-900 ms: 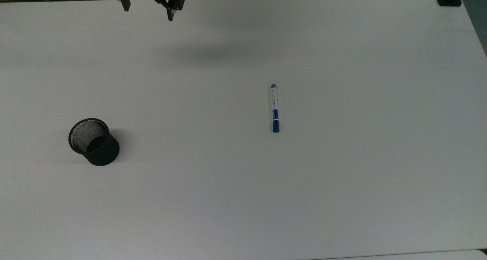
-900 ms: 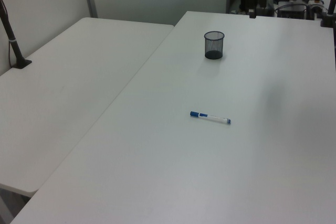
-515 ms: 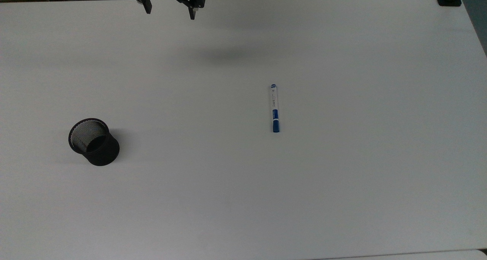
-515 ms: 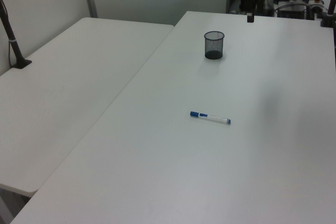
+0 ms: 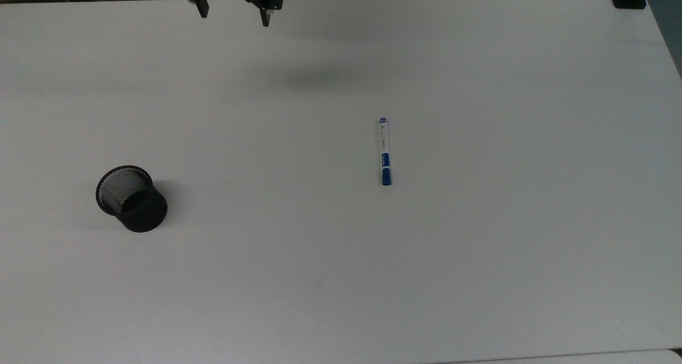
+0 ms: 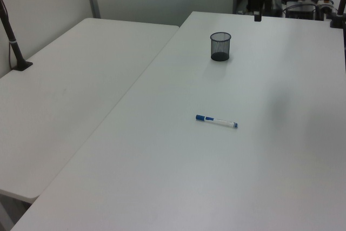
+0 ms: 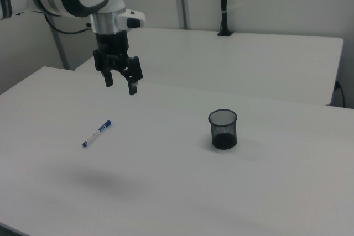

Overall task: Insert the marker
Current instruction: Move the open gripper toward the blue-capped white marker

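Lying flat on the white table (image 7: 276,192), the marker (image 7: 97,133) was nearest in the right view, its blue cap pointing away toward the far side, well apart from the black mesh cup (image 7: 223,129) standing upright to the right view's right. Farther back and high above the tabletop hung the gripper (image 7: 121,84), its two fingers (image 7: 133,87) spread apart and holding nothing, clear of both marker and cup.
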`<state>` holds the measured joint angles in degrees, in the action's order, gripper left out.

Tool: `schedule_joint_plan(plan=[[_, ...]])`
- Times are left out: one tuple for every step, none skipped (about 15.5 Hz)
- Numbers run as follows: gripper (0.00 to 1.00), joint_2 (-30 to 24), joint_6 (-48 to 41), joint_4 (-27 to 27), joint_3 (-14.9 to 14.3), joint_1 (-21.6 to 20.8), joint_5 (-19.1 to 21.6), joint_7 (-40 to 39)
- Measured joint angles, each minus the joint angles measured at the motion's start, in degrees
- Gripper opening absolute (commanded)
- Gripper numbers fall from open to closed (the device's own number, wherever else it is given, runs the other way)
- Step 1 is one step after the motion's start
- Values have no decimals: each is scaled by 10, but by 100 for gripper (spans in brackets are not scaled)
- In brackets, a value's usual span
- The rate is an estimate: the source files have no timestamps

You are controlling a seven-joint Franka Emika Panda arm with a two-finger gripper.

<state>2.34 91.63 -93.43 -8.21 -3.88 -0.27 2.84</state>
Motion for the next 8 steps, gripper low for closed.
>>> schedule_joint_plan(plan=[[100,0,0,0,0,0,0,0],[100,0,0,0,0,0,0,0],[100,1,0,0,0,0,0,0],[100,3,0,0,0,-1,0,0],[100,7,0,-1,1,-3,0,0],[100,12,2,-1,2,-4,1,0],[100,20,14,-1,3,-6,1,0],[100,29,35,-1,3,-9,1,0]])
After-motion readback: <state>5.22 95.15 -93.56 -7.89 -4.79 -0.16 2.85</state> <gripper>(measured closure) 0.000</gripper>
